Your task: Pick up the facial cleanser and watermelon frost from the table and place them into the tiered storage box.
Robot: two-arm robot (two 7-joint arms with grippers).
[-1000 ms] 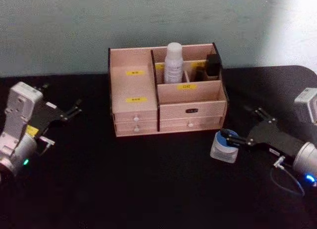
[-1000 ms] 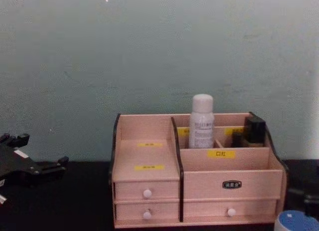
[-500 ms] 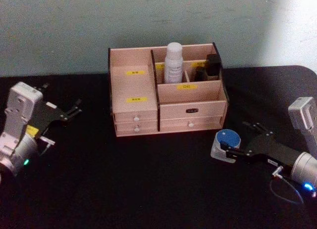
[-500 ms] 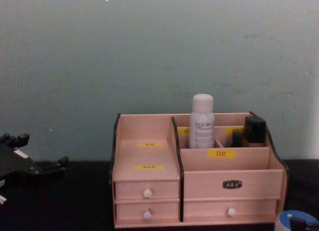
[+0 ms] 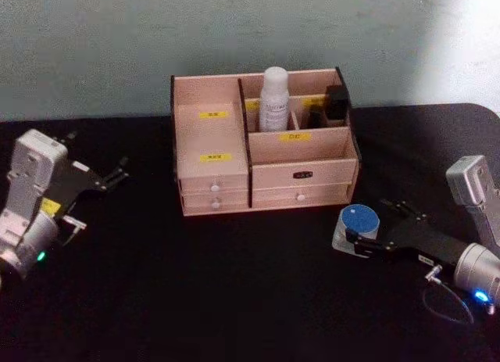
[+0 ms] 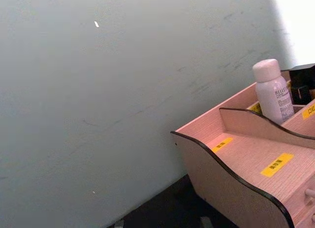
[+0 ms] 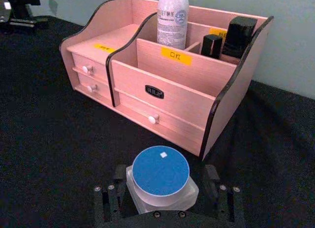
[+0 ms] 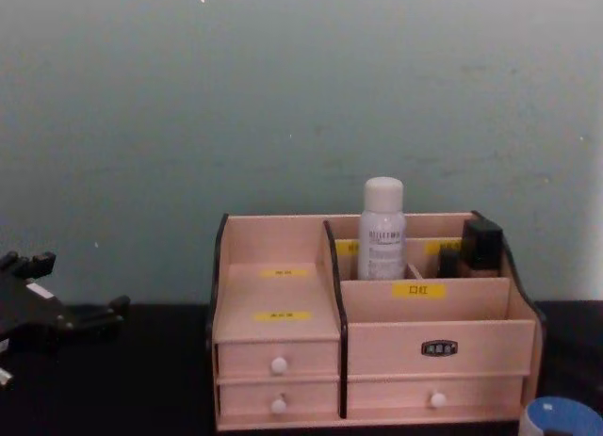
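Black cloth is spread over the counter (image 5: 234, 292), and a pale grey-green wall (image 8: 283, 97) is seen behind it.
The tiered storage box (image 5: 301, 174) is set near that wall, with the facial cleanser (image 5: 274, 96) stood upright in a rear compartment. The watermelon frost (image 5: 358, 221) is seated on the counter near the box's front right corner, bracketed by the right gripper's (image 7: 165, 175) parted jaws. The left gripper (image 5: 121, 169) is parked far left, jaws apart.

- "口红" is printed on a yellow label (image 7: 175, 55) fixed to a compartment's front wall in the tiered storage box (image 7: 189, 78).
- Grey print beginning "HELLE" is seen on the facial cleanser (image 6: 273, 92); the rest cannot be read.
- The other yellow labels (image 5: 214, 157) and the dark plate (image 7: 154, 92) on the open front compartment's front wall cannot be read.
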